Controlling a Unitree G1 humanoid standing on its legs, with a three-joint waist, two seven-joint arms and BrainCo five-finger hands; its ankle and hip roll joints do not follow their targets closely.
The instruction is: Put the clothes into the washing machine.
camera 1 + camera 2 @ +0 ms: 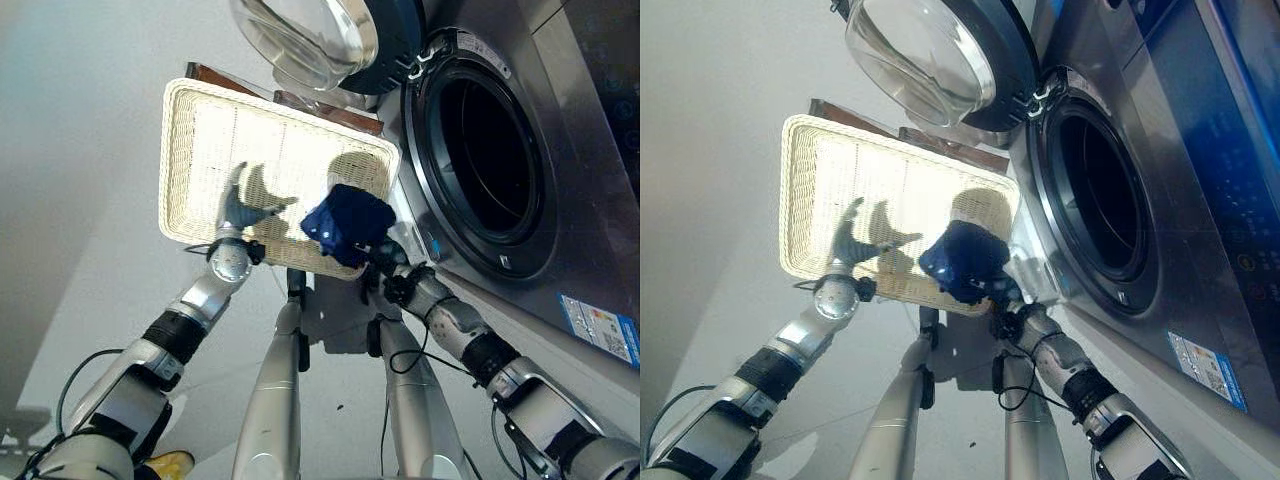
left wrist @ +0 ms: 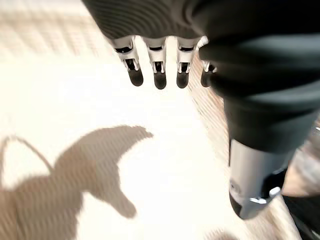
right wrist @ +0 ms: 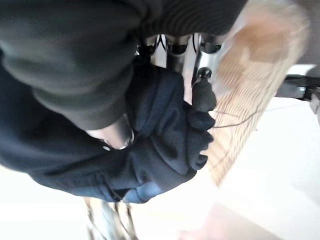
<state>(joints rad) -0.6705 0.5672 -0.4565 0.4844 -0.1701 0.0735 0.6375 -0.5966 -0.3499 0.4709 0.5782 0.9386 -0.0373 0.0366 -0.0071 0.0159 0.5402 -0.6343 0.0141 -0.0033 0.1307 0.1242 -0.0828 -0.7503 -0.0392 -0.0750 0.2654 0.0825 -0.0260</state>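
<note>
Basket (image 1: 200,150), cloth (image 1: 348,222) in right hand (image 3: 197,107)

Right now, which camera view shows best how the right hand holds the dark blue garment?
The right wrist view: the right hand has fingers curled into the dark blue garment up close. Both eye views show the bundle from afar, over the wicker basket. The left wrist view shows the open left hand.

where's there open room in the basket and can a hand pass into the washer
The white wicker basket is bare across its floor, bordered by its rim and the left hand. It is crowded at the corner beside the washing machine, where the right hand clutches the dark blue garment. The drum opening gapes unobstructed, door swung aside.
</note>
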